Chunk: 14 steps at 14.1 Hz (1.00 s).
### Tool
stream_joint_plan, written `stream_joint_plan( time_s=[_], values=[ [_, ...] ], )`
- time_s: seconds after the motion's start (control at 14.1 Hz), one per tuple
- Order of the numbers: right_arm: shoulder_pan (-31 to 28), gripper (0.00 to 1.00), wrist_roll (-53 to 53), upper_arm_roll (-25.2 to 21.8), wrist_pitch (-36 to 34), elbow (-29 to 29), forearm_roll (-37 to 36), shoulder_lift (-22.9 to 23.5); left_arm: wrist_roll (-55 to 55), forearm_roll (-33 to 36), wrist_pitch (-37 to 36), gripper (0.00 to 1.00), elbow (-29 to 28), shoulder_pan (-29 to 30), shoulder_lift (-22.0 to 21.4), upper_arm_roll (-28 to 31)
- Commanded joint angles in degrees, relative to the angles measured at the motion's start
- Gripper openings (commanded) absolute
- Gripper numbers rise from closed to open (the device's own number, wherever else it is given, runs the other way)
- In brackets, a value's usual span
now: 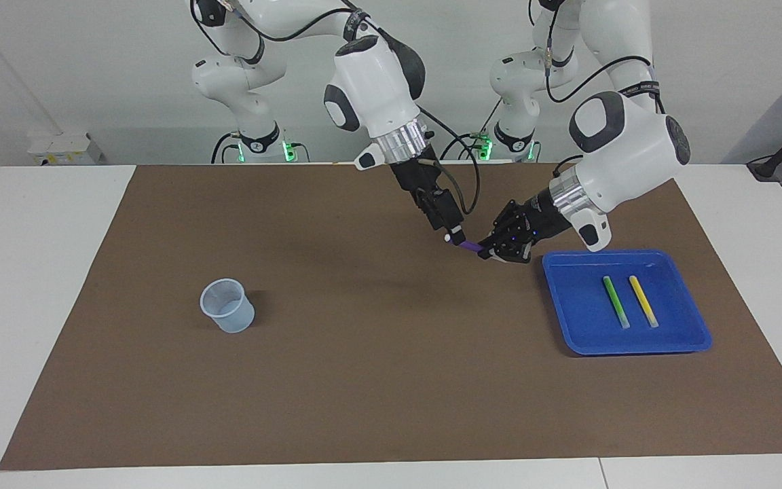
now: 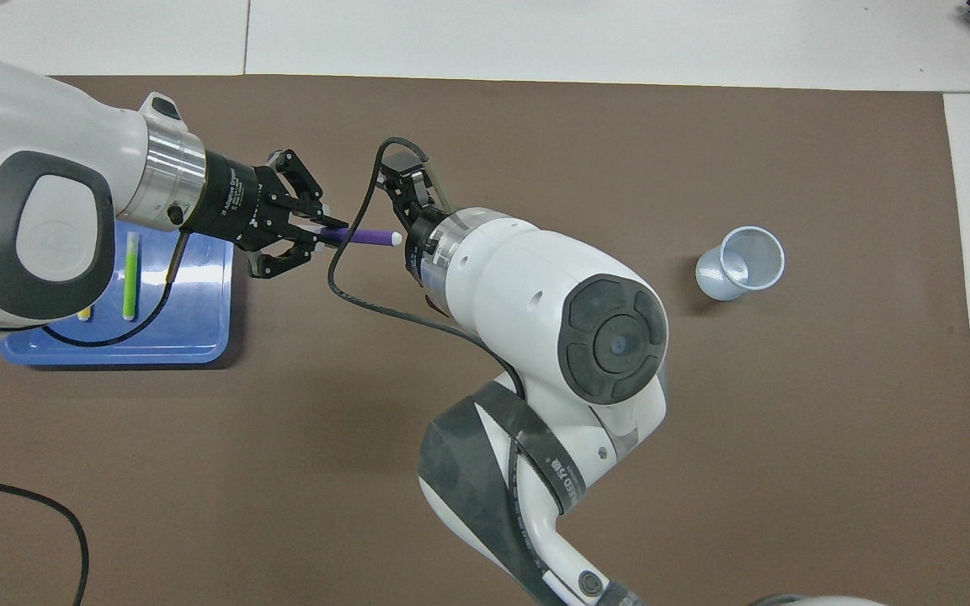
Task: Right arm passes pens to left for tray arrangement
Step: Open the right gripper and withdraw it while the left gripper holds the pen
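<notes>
I see green and yellow pens already in the tray. The purple pen hangs mid-handover above the table: right gripper has released its capped end, left gripper fingers close around the other. Only its placement remains.

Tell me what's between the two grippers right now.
The purple pen spans the gap from the left gripper to the right gripper, plainest in the overhead view.
</notes>
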Motion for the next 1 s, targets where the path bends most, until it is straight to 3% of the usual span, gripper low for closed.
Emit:
stream_joint_plan(
  time_s=[0.0,0.43,0.71,0.92],
  values=[
    [-2.63,1.0,-7.42,0.55,-3.95,-1.02,1.29,-0.84,8.14,1.16,0.16,0.0,-4.27,1.44,-3.46,0.52],
    [-7.46,1.0,-23.75,0.29,-20.72,-0.84,0.23,-4.96,32.03,8.89,0.68,0.0,-10.68,2.94,-6.45,0.61],
    [-15.45,1.0,-39.48,0.2,-33.12,-1.02,0.23,-9.62,42.87,12.32,0.86,0.0,-12.37,4.08,-7.34,0.61],
    [-21.78,1.0,-51.52,0.2,-38.15,-1.02,0.14,-11.56,51.56,16.18,0.86,0.0,-12.37,4.87,-7.34,0.61]
  ],
)
